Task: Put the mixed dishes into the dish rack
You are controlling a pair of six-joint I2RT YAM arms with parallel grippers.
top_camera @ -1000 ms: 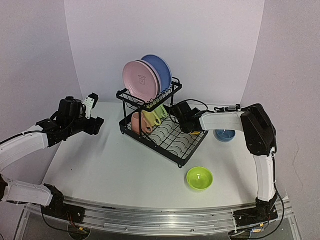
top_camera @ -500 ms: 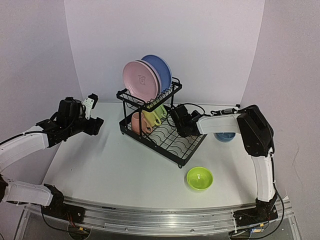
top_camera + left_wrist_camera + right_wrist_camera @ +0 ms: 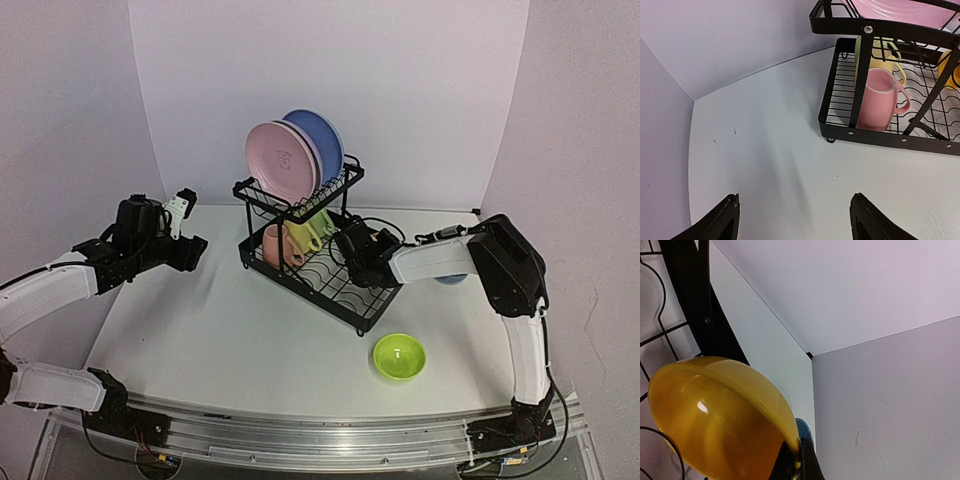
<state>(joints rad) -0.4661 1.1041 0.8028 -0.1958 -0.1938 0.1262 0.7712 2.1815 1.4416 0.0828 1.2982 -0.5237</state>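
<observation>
The black dish rack (image 3: pixel 345 290) stands mid-table. Pink plate (image 3: pixel 280 160) and blue plate (image 3: pixel 320 138) stand in its upper shelf; the lavender plate between them barely shows. The pink mug (image 3: pixel 274 246), yellow mug (image 3: pixel 300 237) and green mug (image 3: pixel 322 224) sit in the lower tray. My right gripper (image 3: pixel 356 256) is over the lower tray, shut on the rim of the yellow bowl (image 3: pixel 715 415). The lime bowl (image 3: pixel 399 357) sits on the table at front right. The blue bowl (image 3: pixel 452 278) is mostly hidden behind the right arm. My left gripper (image 3: pixel 192 250) is open and empty, left of the rack.
In the left wrist view the rack's near corner (image 3: pixel 880 134) with the pink mug (image 3: pixel 881 100) and yellow mug (image 3: pixel 887 54) lies ahead, and bare table lies between the open fingers. White walls close in at the back and both sides.
My right gripper has moved left, farther over the rack's lower tray, with the yellow bowl in it. The left arm has not moved.
</observation>
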